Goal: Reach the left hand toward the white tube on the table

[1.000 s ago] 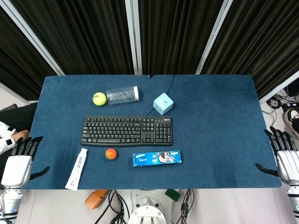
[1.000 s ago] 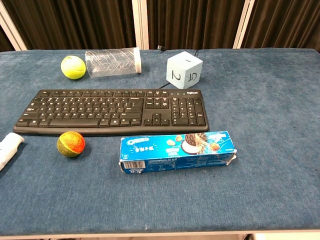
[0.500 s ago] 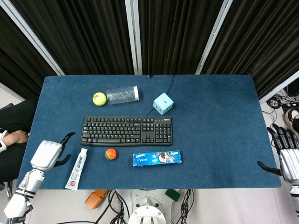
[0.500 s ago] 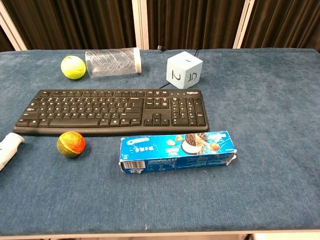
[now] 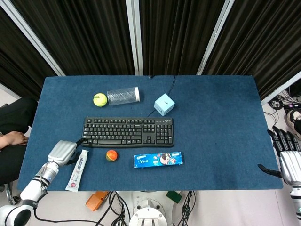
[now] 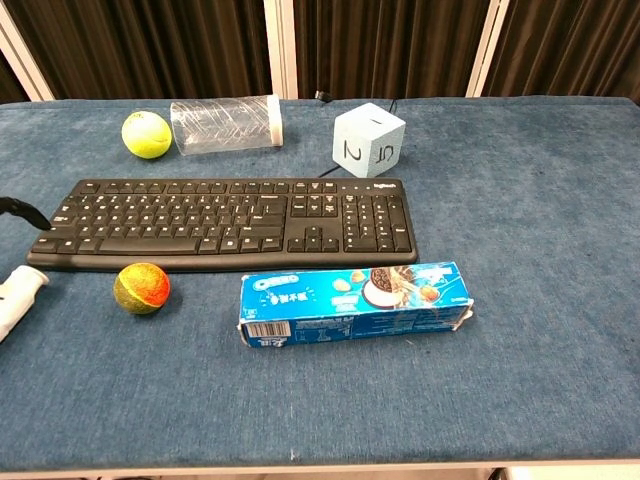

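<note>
The white tube [image 5: 77,170] lies lengthwise near the table's front left corner; only its cap end [image 6: 18,299] shows at the chest view's left edge. My left hand [image 5: 63,151] hovers just left of the tube's upper end, fingers apart and holding nothing; one dark fingertip [image 6: 22,210] pokes into the chest view beside the keyboard. My right hand [image 5: 288,160] hangs open off the table's right edge, far from the tube.
A black keyboard [image 5: 127,132] lies just right of the left hand. An orange-green ball [image 5: 111,155] and a blue cookie box [image 5: 157,160] sit along the front. A tennis ball [image 5: 99,100], a clear jar [image 5: 123,96] and a light-blue cube [image 5: 164,104] stand behind.
My left hand has moved right from off the table's left edge, over the mat, up to the tube's upper end. The right hand has barely shifted.
</note>
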`<state>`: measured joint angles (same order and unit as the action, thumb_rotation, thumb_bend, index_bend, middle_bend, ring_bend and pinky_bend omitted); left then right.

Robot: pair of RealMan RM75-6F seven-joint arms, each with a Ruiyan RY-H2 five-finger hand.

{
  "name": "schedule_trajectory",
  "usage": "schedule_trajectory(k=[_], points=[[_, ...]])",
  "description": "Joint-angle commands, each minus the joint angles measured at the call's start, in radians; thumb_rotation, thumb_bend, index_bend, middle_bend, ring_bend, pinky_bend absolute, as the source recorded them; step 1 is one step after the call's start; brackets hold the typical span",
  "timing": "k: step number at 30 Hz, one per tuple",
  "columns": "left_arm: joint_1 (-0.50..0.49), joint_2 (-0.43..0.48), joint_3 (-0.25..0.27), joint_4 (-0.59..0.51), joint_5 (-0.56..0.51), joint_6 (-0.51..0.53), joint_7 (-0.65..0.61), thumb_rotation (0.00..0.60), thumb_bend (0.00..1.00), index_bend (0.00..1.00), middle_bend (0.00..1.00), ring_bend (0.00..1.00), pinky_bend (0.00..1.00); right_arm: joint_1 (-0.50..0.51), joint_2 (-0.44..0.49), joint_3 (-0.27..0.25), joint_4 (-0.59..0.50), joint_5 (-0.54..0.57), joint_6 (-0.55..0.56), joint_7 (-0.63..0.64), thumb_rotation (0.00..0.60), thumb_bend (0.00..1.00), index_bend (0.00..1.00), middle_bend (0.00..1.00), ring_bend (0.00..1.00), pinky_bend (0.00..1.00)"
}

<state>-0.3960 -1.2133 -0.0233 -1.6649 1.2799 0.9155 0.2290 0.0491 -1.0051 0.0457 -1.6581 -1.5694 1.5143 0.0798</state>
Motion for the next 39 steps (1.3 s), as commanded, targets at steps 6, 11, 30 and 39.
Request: schedule_trajectory(k=[6, 11, 30, 39], points=[[-0.028, -0.023, 0.01, 0.016, -0.016, -0.025, 0.009, 0.6, 0.59, 0.19, 0.98, 0.98, 0.94, 0.002, -0.003, 0.0, 0.002, 0.006, -0.005, -0.002, 0.6, 0.08, 0.0, 0.0, 0.0, 0.0], [-0.046, -0.033, 0.015, 0.025, -0.043, -0.043, 0.025, 0.6, 0.59, 0.19, 0.98, 0.98, 0.94, 0.0, -0.003, -0.001, 0.005, 0.009, -0.002, 0.001, 0.6, 0.08, 0.0, 0.0, 0.0, 0.0], [-0.02, 0.004, 0.02, -0.038, -0.021, 0.102, 0.03, 0.6, 0.59, 0.19, 0.96, 0.96, 0.93, -0.005, -0.008, -0.002, 0.022, 0.019, -0.001, 0.018, 0.6, 0.08, 0.0, 0.0, 0.0, 0.0], [0.135, -0.003, -0.004, 0.011, 0.112, 0.465, -0.043, 0.6, 0.23, 0.16, 0.38, 0.36, 0.29, -0.009, -0.014, -0.004, 0.042, 0.021, 0.002, 0.04, 0.6, 0.08, 0.0, 0.0, 0.0, 0.0]])
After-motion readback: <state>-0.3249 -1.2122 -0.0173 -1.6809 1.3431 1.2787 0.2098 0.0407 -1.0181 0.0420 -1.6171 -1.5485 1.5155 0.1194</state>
